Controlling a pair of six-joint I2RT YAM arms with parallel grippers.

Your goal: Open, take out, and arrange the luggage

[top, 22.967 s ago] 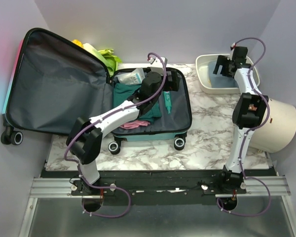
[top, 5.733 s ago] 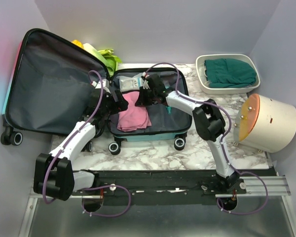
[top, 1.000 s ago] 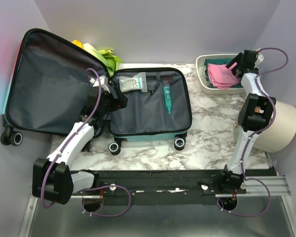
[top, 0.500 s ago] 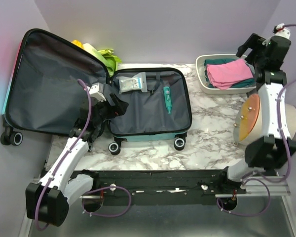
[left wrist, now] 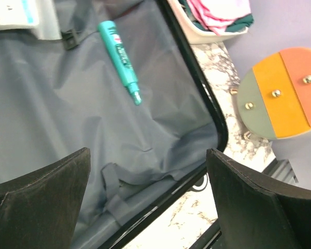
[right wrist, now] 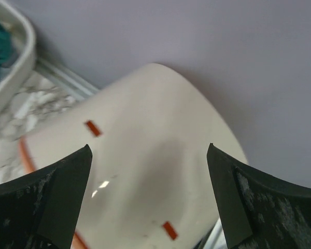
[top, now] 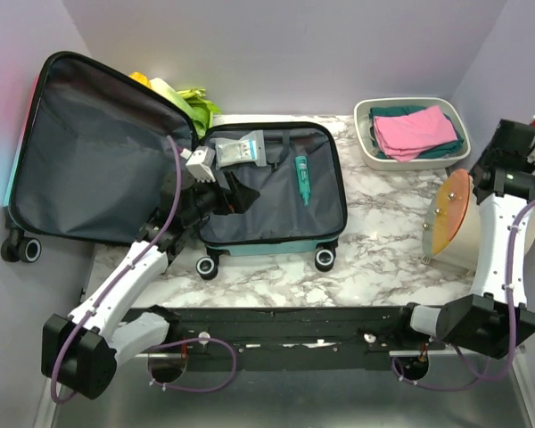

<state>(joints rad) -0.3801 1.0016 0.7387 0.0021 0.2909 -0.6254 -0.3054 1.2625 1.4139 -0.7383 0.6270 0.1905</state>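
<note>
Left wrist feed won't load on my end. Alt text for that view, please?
The open left tool hovers empty over the suitcase's grey lining, with a teal pen lying ahead of it. A white pouch shows at top left; past the rim sit a white tray of pink and green cloths and a drum.

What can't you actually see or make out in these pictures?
- Yellow-green item, top view: mostly hidden behind the luggage lid.
- White pouch label: too small from above, cut by the edge in the left wrist view.
- Teal cloth, top view: mostly covered by the pink cloth.
</note>
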